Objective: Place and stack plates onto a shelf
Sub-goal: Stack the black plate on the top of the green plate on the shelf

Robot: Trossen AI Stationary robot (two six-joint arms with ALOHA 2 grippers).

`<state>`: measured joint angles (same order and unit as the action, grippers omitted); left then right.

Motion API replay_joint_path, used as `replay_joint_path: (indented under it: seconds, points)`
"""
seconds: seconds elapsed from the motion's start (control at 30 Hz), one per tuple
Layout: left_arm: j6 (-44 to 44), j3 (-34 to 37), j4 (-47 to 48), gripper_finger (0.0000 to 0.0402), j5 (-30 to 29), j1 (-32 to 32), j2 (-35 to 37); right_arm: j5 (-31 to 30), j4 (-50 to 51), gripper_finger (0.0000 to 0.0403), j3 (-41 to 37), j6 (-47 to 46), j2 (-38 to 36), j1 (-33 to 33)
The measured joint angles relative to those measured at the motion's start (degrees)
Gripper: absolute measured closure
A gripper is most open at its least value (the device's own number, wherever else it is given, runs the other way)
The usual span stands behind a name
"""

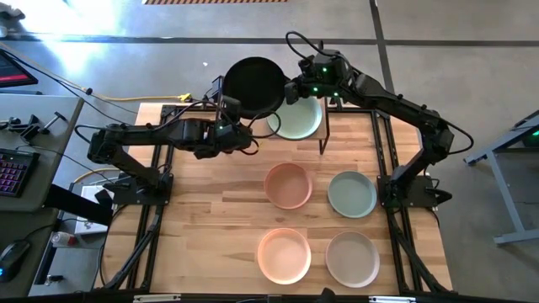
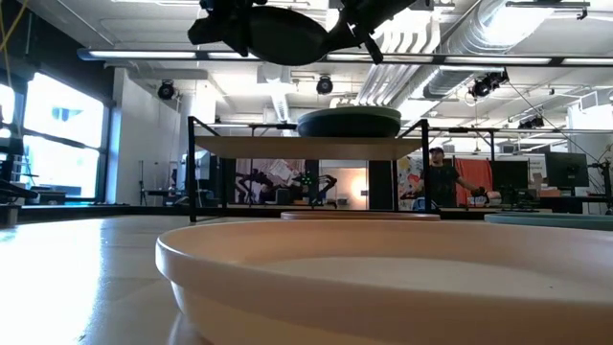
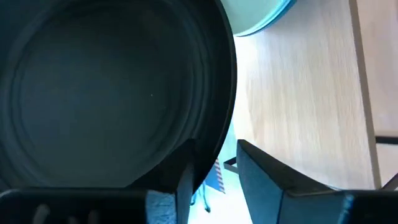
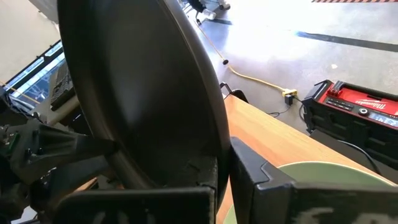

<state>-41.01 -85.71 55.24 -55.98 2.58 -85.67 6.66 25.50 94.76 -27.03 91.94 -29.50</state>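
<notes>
Aloft, black plate [image 1: 253,87] (above shelf [image 1: 341,126]) clamped by the right arm's fingers [image 3: 186,180].

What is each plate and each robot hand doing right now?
black plate: in the air above the shelf, held by the right gripper
left gripper: letting go of its rim
right gripper: shut on its rim
pale green plate: resting on the shelf
four other plates: lying on the table, untouched
</notes>
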Motion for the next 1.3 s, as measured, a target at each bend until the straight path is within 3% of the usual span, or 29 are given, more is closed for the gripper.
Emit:
replay_joint_path:
  seconds: [0.2,0.47,0.67,1.1,1.3]
  points:
    - [2.87,0.00,-0.05,0.0277,-0.78,-2.25,0.00,0.91,0.00,0.0403,0.00,0.04,0.00,-1.23]
    - [5.98,0.02,0.18,0.0279,-9.37,-3.48,0.40,1.75,0.17,0.0402,0.00,0.48,-0.49,-4.35]
    - [8.78,0.04,0.48,0.0279,-12.48,-3.46,1.24,6.74,0.65,0.0402,0.00,0.46,-0.50,-7.86]
    - [29.49,0.04,0.62,0.0279,-11.76,-2.39,3.58,13.40,16.81,0.0402,0.00,0.57,-0.50,-15.27]
    - [41.11,0.04,0.62,0.0279,-5.70,-0.94,3.56,13.44,23.15,0.0403,0.00,2.03,-0.50,-15.52]
